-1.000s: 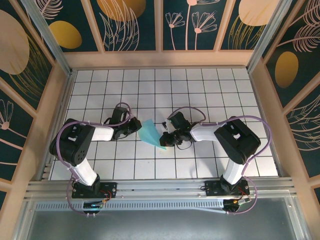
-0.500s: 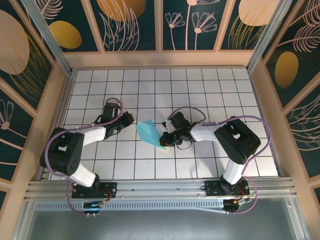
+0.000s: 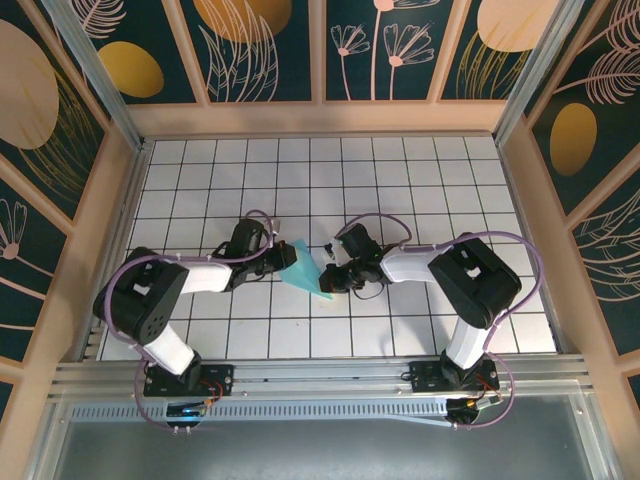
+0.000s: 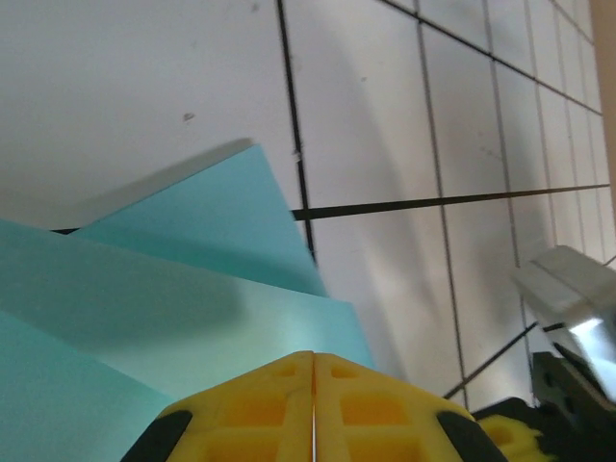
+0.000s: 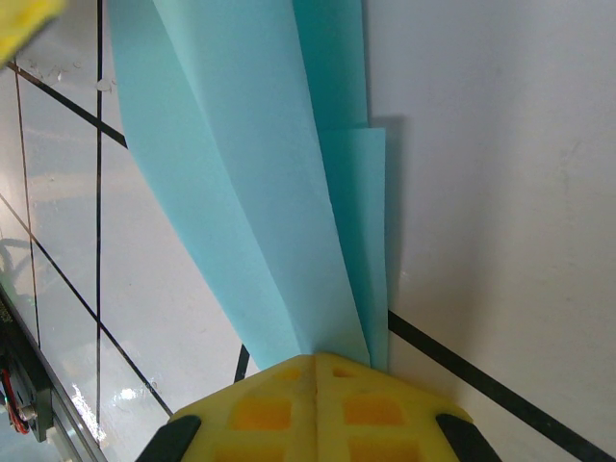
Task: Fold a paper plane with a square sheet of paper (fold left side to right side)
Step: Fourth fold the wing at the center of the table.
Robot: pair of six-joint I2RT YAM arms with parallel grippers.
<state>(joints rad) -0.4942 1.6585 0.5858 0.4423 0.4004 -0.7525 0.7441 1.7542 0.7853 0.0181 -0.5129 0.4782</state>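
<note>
Plane (image 3: 303,268) is pressed down at its narrow tip by the right pincer (image 3: 330,282). That pincer's jaws are shut and pressing on the stacked blue layers, which fan out from its tips in the wrist view. It has not budged in the last second.

The left pincer (image 3: 277,262) is what has changed. A moment ago it had moved slightly to the left, just clear of the paper. Now it is back at the plane's wide left edge, jaws together as they were throughout. From its own camera the closed yellow fingers (image 4: 260,399) sit right over the blue sheet. I can't quite tell whether they nip a layer or only press down on it; the paper runs under the tips and the contact is hidden.

Outward from there, the plane is a creased wedge with its broad end toward the left arm and its point toward the right. One flap stands a little proud of the layer beneath. It lies around the middle of the tiled table (image 3: 400,180), between the two arms, and has shifted only slightly while the left arm came and went.

My reading is that the right arm is anchoring the nose while the left returns to work the wing edge over toward the right. That fold looks not yet made, since the layers still splay open.
</note>
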